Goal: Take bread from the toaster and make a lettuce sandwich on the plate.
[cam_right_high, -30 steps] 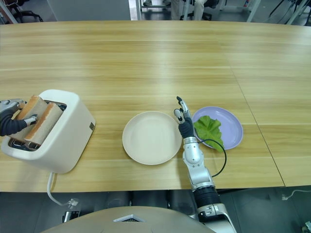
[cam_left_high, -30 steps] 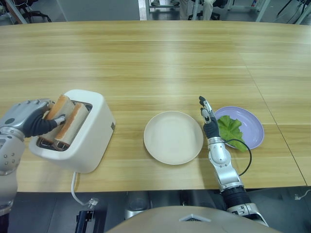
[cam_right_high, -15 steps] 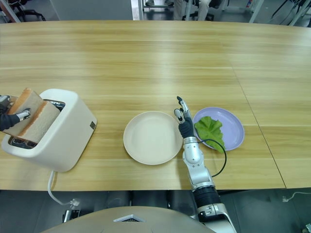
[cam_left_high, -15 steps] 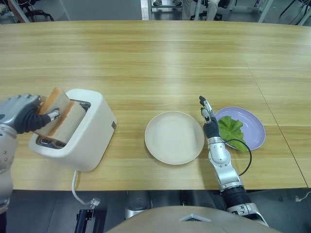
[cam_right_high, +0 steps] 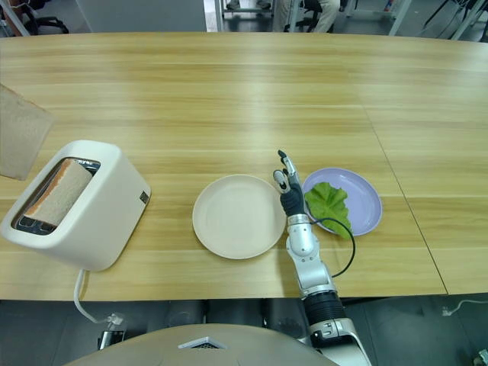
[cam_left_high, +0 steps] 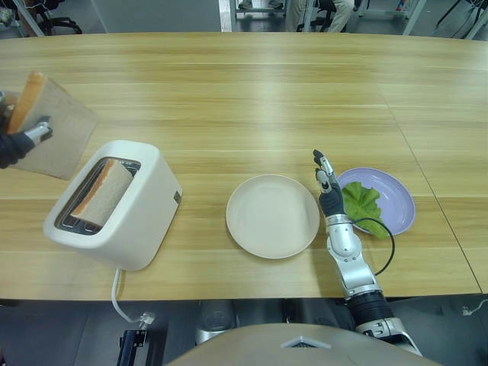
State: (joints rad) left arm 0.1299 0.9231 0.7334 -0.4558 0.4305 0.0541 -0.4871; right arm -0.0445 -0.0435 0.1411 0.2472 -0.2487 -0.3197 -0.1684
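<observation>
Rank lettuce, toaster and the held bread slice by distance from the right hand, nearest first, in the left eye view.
1. lettuce: just right of the right hand.
2. toaster: far left.
3. bread slice: held up at the left edge.

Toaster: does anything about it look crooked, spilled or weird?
Nothing is spilled or broken. The toaster sits slanted on the table, and its cord hangs off the front edge, plug dangling loose. One bread slice leans in a slot; the left hand holds the other slice in the air beside it.
</observation>
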